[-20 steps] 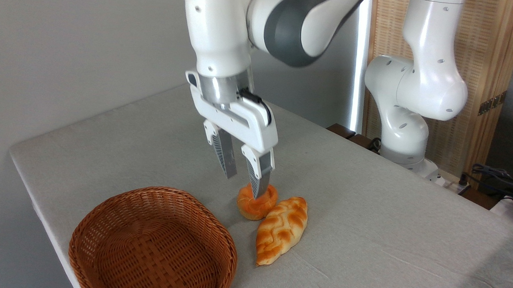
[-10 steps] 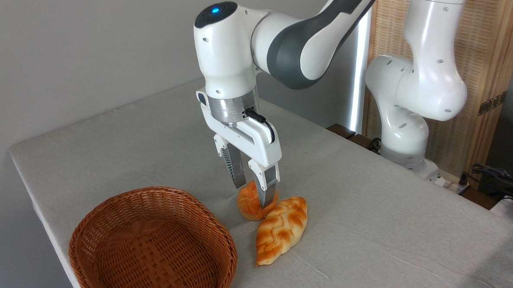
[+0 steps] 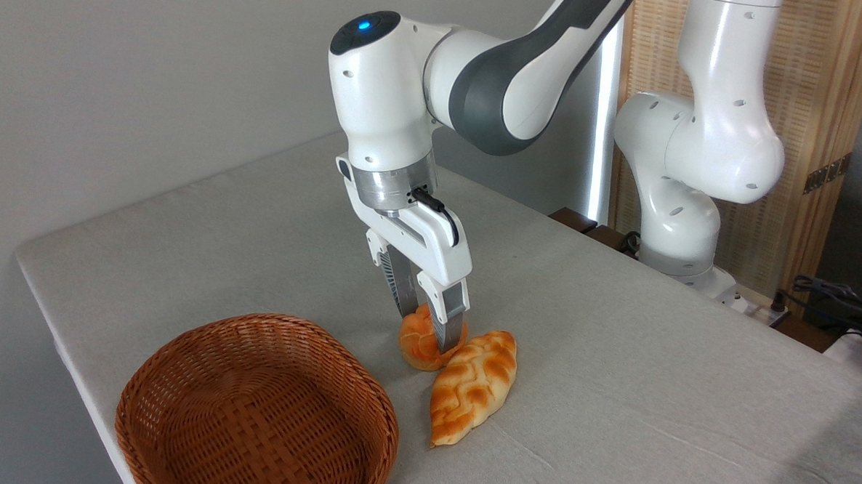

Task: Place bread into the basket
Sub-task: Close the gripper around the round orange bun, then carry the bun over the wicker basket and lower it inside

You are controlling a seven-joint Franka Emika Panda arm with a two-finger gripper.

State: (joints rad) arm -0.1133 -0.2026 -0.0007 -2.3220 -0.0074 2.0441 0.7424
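Observation:
The bread (image 3: 419,341), a small round orange-golden bun with a knotted top, sits on the grey table near its middle. My gripper (image 3: 429,331) points down onto it, with the two fingers at its sides, but it is still open. The near finger (image 3: 451,321) covers part of the bun's right side. The bun still rests on the table. The basket (image 3: 256,409), round, shallow and of brown wicker, stands at the front left with nothing in it, a short way left of the bun.
A longer, paler braided loaf (image 3: 472,386) lies just right of the bun, touching or almost touching it. The table's left edge (image 3: 56,327) runs close beside the basket. The arm's white base (image 3: 683,209) stands at the back right.
The gripper came down over the bun and its fingers stayed wide open. The bun, loaf and basket have stayed in place.

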